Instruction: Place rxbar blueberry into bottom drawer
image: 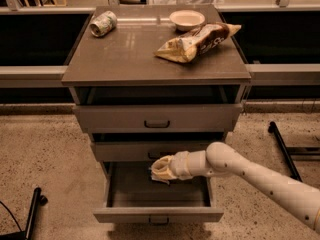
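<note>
1. The bottom drawer (158, 215) is pulled open, nearest me.
2. The gripper (161, 170) hangs over the drawer's back half, just under the middle drawer (125, 151). I cannot tell if it is open or closed.
3. I cannot pick out the bar for sure; only a dark sliver shows under the gripper.
4. On top are a bag (195, 41), a can (103, 23) and a bowl (187, 19).

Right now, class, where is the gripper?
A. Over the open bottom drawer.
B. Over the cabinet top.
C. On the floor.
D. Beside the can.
A: the gripper hangs over the open bottom drawer, just below the middle drawer.
</note>
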`<control>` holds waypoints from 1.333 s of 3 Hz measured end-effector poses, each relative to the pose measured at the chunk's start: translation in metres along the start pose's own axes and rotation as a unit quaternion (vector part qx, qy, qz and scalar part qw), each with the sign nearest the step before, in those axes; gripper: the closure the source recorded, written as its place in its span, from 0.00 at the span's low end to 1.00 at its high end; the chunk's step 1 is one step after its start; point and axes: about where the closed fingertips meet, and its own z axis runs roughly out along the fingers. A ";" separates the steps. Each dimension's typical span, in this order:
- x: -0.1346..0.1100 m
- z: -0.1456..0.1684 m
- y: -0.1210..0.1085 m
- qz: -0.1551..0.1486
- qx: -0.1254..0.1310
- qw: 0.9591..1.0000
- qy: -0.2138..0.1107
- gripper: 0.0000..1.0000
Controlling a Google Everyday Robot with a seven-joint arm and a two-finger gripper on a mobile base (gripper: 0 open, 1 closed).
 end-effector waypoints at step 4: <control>0.142 0.049 -0.058 0.032 0.082 0.996 -0.014 1.00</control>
